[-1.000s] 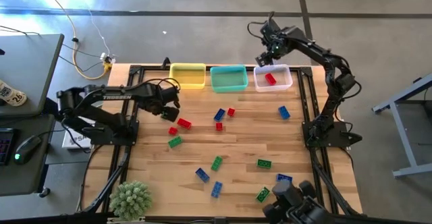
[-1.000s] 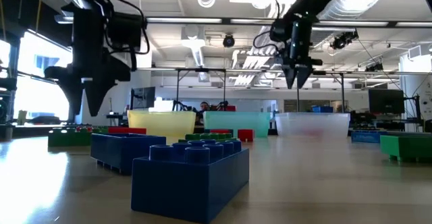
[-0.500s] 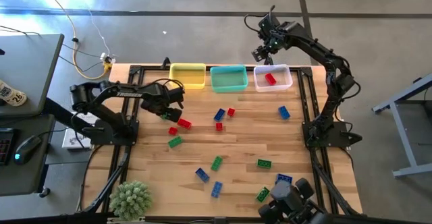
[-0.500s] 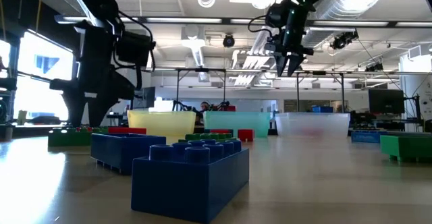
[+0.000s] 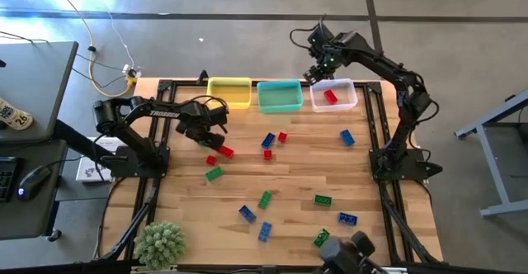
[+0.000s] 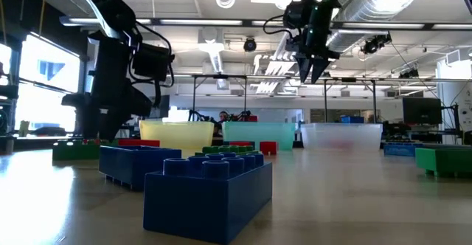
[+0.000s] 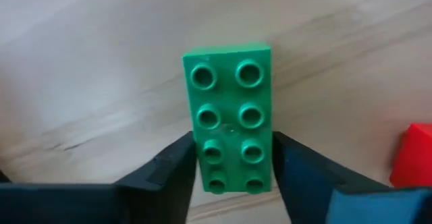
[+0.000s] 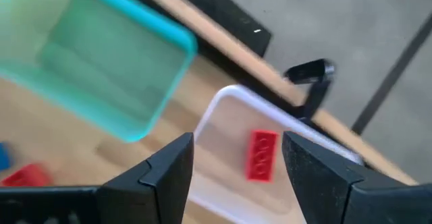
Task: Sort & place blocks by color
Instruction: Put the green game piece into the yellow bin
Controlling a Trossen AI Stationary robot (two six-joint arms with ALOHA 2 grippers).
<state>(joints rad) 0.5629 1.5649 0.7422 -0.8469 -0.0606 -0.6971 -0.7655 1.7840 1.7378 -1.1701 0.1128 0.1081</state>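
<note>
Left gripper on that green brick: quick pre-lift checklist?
1. Green brick sits between the left gripper's fingers: ok.
2. Fingers fully clamped on its sides: cannot tell; they sit right at its edges.
3. Brick square to the fingers, long axis running between them: ok.
4. Neighbours clear: red brick lies close beside one finger but apart from it: ok.
5. Right gripper out of the way, raised by the clear bin with jaws open: ok.
6. Drop target: teal bin and yellow bin look empty; clear bin holds a red brick: ok.
</note>
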